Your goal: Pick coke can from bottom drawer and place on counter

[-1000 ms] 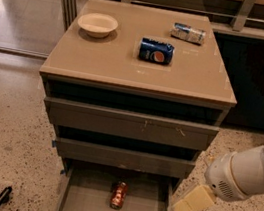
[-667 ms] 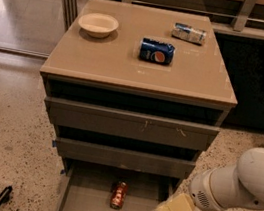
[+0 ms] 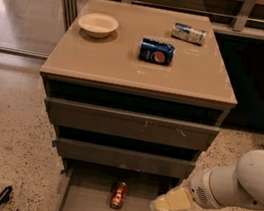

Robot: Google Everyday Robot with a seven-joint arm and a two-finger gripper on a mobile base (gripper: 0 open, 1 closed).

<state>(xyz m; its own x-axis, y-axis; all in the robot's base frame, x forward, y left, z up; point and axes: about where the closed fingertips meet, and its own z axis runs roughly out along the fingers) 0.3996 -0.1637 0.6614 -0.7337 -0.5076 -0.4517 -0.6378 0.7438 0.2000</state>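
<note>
The coke can (image 3: pixel 118 195), red-orange, lies on its side in the open bottom drawer (image 3: pixel 78 210), near the drawer's back. The tan counter (image 3: pixel 128 71) tops the cabinet above. My gripper (image 3: pixel 172 201) shows as a pale yellowish tip at the end of the white arm (image 3: pixel 240 185). It hangs over the drawer's right edge, to the right of the can and apart from it.
On the counter lie a dark blue Pepsi can (image 3: pixel 156 51), a blue-and-white can (image 3: pixel 189 34) at the back right, and a cream bowl (image 3: pixel 98 24) at the back left. Two wider drawers (image 3: pixel 128 124) stand closed above. A dark object (image 3: pixel 1 198) lies on the speckled floor.
My arm and gripper have moved left and down, from right of the cabinet to the bottom drawer's right edge, closer to the coke can. The can has not moved.
</note>
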